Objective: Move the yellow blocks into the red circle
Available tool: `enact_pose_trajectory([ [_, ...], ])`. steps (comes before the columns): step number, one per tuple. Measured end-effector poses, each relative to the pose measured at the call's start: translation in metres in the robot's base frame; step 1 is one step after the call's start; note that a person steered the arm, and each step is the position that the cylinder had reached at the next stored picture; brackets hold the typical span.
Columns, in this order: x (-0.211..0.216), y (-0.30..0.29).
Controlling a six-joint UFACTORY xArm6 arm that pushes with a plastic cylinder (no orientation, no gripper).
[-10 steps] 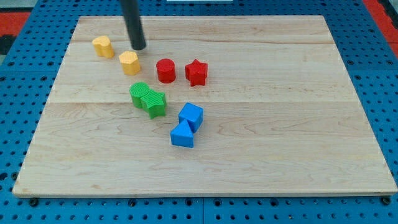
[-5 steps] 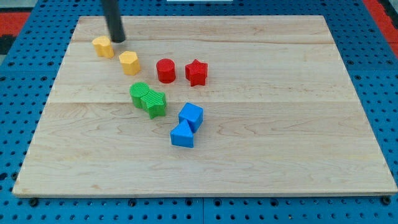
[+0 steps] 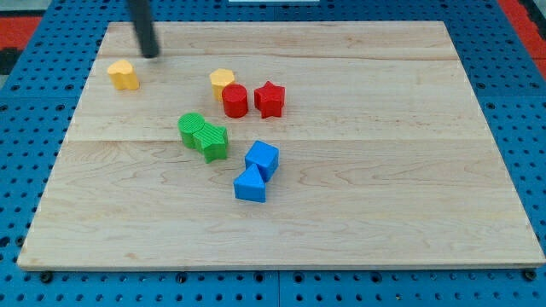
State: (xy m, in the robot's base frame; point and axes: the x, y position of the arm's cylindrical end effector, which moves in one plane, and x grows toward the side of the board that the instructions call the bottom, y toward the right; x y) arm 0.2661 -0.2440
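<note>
My tip (image 3: 151,55) is at the view's upper left, just above and right of a yellow block (image 3: 123,74) and apart from it. A second yellow block (image 3: 223,81) touches the upper left of the red cylinder (image 3: 235,101). A red star (image 3: 270,99) sits right of the cylinder. The rod rises out of the view's top.
Two green blocks (image 3: 203,136) sit together below the red cylinder. A blue cube and a blue triangle sit together lower right of them. The wooden board (image 3: 384,170) lies on a blue pegboard surface.
My tip moved left along the top. The left yellow block shifted down-left. The other yellow block now sits to the right, against the red cylinder, which has shifted slightly right.
</note>
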Motion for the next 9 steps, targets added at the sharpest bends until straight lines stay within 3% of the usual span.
enact_pose_trajectory([
  [1, 0.034, -0.037],
  [3, 0.089, 0.122],
  [4, 0.098, 0.133],
  [5, 0.098, 0.057],
  [7, 0.095, -0.009],
  [9, 0.132, 0.032],
])
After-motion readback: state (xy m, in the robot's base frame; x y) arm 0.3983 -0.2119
